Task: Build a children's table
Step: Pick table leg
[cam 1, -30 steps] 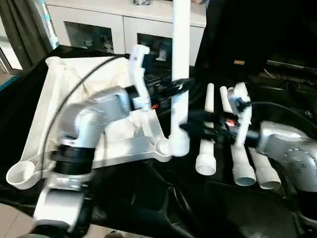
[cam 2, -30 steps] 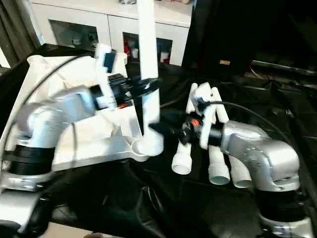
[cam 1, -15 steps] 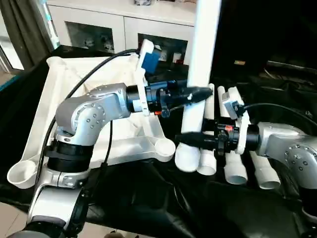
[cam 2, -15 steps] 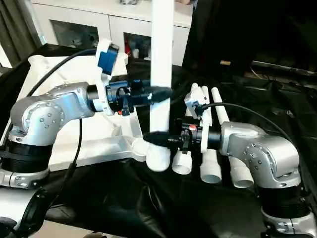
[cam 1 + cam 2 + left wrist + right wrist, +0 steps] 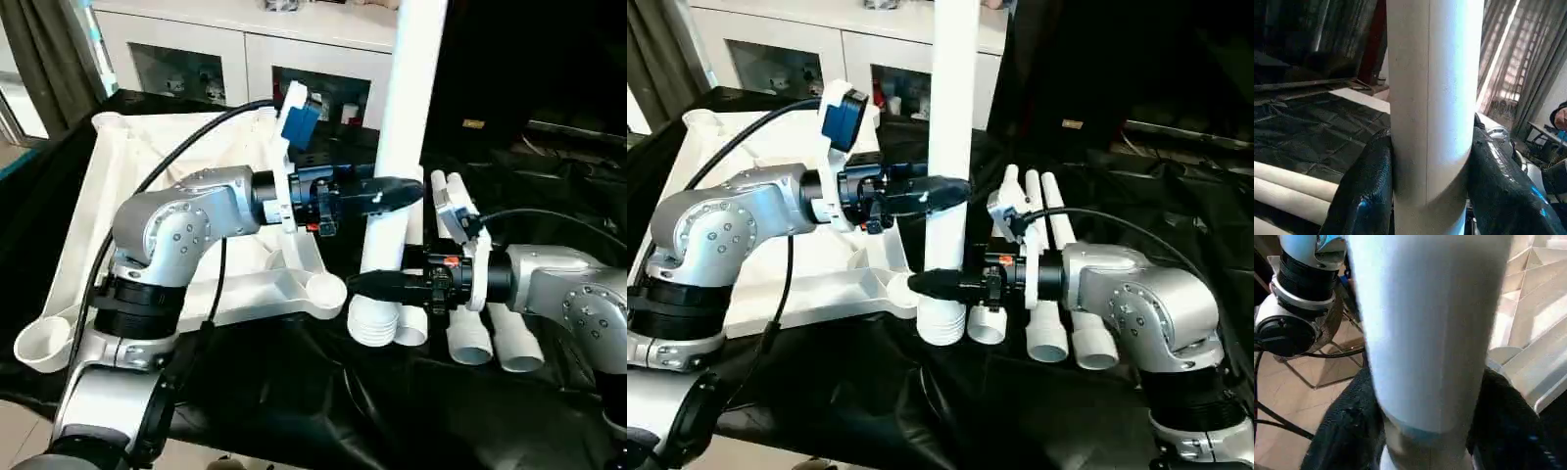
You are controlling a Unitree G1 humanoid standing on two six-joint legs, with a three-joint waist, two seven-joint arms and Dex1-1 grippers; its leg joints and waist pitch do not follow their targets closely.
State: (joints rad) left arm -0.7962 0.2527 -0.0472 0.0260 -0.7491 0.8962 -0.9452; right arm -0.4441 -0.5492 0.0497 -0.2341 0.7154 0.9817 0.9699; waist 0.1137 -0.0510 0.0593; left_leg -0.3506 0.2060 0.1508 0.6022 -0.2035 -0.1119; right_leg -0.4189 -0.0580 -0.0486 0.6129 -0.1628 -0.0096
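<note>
The children's table's white tabletop (image 5: pixel 127 196) lies ribbed side up on the black sheeting, its near corner socket (image 5: pixel 325 291) empty. One white leg (image 5: pixel 411 98) stands almost upright just right of that socket, its ribbed end (image 5: pixel 375 328) low over the sheeting. My left gripper (image 5: pixel 397 191) is shut on the leg at mid-height, its fingers (image 5: pixel 1366 186) pressed against both sides. My right gripper (image 5: pixel 367 284) is shut on the same leg near the ribbed end, with its fingers (image 5: pixel 1347 431) against the tube. Three more legs (image 5: pixel 470 333) lie side by side under my right forearm.
White cabinets with glass doors (image 5: pixel 176 69) stand behind the table. A dark monitor or panel (image 5: pixel 529 78) fills the back right. Black sheeting (image 5: pixel 392 411) hangs over the near table edge. Another corner socket (image 5: pixel 44 343) juts out at the near left.
The leg is still nearly upright, its ribbed end lower than before. My right gripper's fingers have narrowed onto it. My left gripper keeps its hold.
</note>
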